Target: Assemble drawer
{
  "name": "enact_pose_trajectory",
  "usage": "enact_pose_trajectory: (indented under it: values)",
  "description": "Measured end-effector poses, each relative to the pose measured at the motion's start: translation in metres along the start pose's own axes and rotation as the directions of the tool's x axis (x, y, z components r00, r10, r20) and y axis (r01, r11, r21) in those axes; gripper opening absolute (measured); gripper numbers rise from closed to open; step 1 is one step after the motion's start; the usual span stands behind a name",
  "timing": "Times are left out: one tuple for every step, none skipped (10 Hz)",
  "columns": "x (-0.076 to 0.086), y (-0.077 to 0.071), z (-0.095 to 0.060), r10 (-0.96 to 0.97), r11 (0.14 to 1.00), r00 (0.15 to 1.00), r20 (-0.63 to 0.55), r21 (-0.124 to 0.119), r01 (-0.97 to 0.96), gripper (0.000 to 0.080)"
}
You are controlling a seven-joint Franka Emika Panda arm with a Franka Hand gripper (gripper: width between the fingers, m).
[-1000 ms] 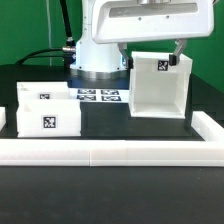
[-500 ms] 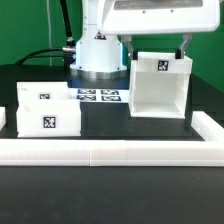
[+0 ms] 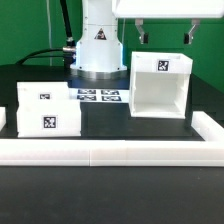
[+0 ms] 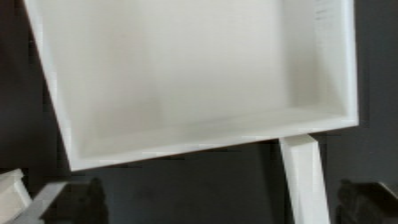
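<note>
The white open-fronted drawer case (image 3: 160,85) stands on the black table at the exterior view's right, with a tag on its top edge. My gripper (image 3: 165,34) hangs above it, open and empty, its dark fingers (image 3: 143,33) spread less wide than the case's top and touching nothing. In the wrist view the case (image 4: 187,80) fills most of the picture, its hollow inside facing the camera, and the fingertips (image 4: 54,200) show dark at the edge. Two white drawer boxes, each with a tag, sit at the exterior view's left.
The marker board (image 3: 98,96) lies in front of the robot base (image 3: 97,50). A white rail (image 3: 110,150) runs along the front and turns back at the right (image 3: 210,125); a white strip (image 4: 302,180) also shows in the wrist view. A small white piece (image 3: 2,118) sits at the far left.
My gripper has risen and moved sideways from around the top of the drawer case to well above it. The case and the other parts have not moved.
</note>
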State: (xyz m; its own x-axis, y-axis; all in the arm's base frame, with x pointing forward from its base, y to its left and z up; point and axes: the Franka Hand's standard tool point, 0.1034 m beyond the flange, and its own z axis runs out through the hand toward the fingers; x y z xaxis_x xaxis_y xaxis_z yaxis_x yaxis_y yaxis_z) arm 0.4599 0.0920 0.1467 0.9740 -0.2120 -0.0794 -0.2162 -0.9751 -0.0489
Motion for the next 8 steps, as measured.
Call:
enact_pose_trajectory:
  values:
    - [0.000,0.000,0.000,-0.001,1.000,1.000,0.000,0.000,0.001,0.0650]
    - [-0.002,-0.002,0.001,0.011,1.000,1.000,-0.003,0.002,-0.011,0.0650]
    - [-0.015,-0.006,0.006,0.033,0.999,0.999,-0.014,0.008,-0.033,0.0650]
    - [-0.025,-0.011,0.008,0.037,0.999,0.999,-0.009,0.004,-0.037,0.0650]
    - [-0.033,-0.019,0.011,0.046,0.999,0.999,-0.004,0.000,-0.046,0.0650]
    - [-0.043,-0.026,0.017,0.050,0.999,0.999,-0.007,-0.001,-0.050,0.0650]
    - [-0.049,-0.032,0.022,0.041,0.999,0.999,-0.003,-0.004,-0.041,0.0650]
    - [-0.055,-0.036,0.028,0.027,1.000,1.000,0.001,-0.008,-0.027,0.0650]
